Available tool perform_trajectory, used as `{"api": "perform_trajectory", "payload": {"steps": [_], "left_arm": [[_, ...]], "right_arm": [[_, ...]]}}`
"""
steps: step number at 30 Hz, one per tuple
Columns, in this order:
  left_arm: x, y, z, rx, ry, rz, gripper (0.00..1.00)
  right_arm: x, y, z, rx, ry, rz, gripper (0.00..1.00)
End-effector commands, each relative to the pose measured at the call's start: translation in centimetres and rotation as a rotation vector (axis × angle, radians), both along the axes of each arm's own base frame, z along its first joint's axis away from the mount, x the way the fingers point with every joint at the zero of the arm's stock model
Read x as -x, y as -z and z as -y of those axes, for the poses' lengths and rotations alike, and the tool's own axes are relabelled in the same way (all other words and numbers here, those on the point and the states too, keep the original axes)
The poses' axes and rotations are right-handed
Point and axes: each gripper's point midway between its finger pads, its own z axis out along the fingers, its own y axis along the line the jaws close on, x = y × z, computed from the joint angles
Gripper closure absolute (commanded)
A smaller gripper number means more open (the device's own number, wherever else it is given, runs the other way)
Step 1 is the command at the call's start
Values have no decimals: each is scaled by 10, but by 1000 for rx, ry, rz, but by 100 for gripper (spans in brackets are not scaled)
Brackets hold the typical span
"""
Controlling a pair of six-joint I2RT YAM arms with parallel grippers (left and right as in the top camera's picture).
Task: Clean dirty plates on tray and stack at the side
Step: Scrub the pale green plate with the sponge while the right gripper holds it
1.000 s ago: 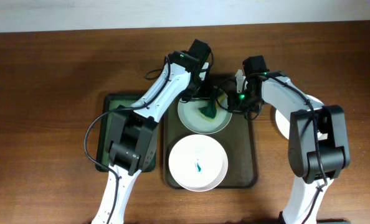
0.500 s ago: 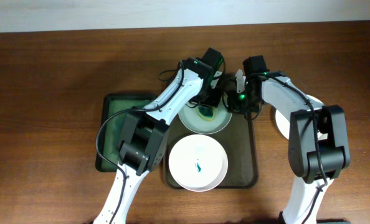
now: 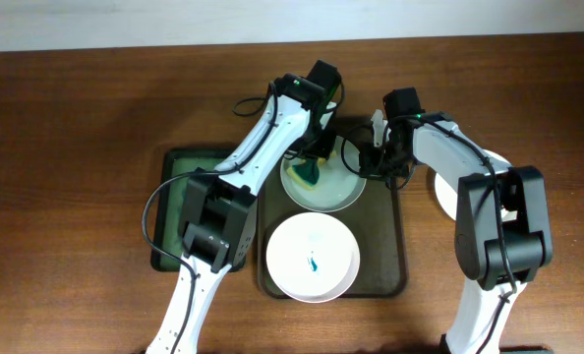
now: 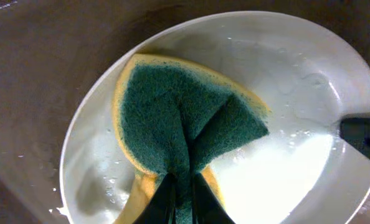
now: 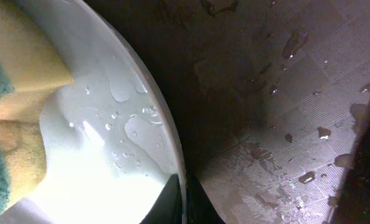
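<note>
Sponge (image 4: 185,118), gripped by the left end effector (image 4: 182,186), has swept off the centre of the far plate (image 3: 343,187) — we see no smear — while the right end effector (image 5: 184,200) pinches its rim.

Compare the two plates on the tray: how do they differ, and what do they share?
The far plate is wet, with a green-and-yellow sponge pressed on it by the left gripper; the near plate lies untouched. The near plate shows a teal smear at its centre; the far plate shows none. Both are round, white, on the tray.
</note>
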Motion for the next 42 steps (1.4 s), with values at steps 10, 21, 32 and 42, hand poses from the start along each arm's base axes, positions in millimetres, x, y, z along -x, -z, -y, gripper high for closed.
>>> {"api": "perform_trajectory", "payload": {"steps": [10, 21, 32, 42], "left_arm": [[7, 12, 7, 4, 31, -72, 60], [-6, -34, 7, 62, -99, -34, 100], [41, 21, 75, 183, 14, -221, 100], [31, 29, 10, -25, -29, -216, 100]], "right_arm": [[2, 8, 2, 31, -12, -12, 96], [2, 8, 2, 31, -12, -12, 96], [2, 8, 2, 31, -8, -13, 96], [2, 8, 2, 29, 6, -19, 96]]}}
